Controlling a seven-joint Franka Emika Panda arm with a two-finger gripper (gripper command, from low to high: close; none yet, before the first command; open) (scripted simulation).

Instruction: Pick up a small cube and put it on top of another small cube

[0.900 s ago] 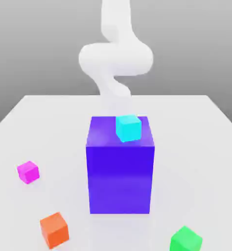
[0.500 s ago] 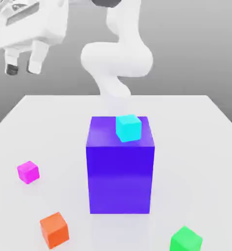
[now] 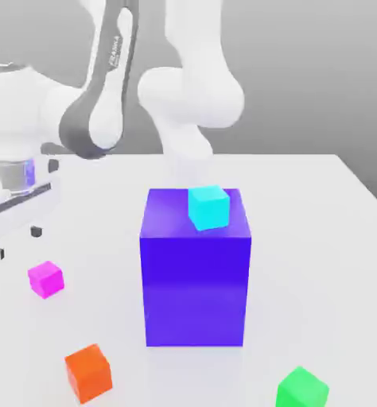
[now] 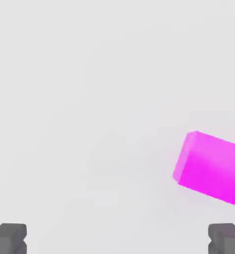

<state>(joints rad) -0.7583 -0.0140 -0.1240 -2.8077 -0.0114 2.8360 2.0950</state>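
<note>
Tool (image 4: 117, 239) of mine hangs open beside the small bright magenta-pink cube (image 4: 209, 167); I should centre over it, turn to match its faces, then descend.

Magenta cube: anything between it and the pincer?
No. In the hand view, bare white table separates the open pincer from the magenta cube; the cube sits off-centre toward one fingertip.
</note>
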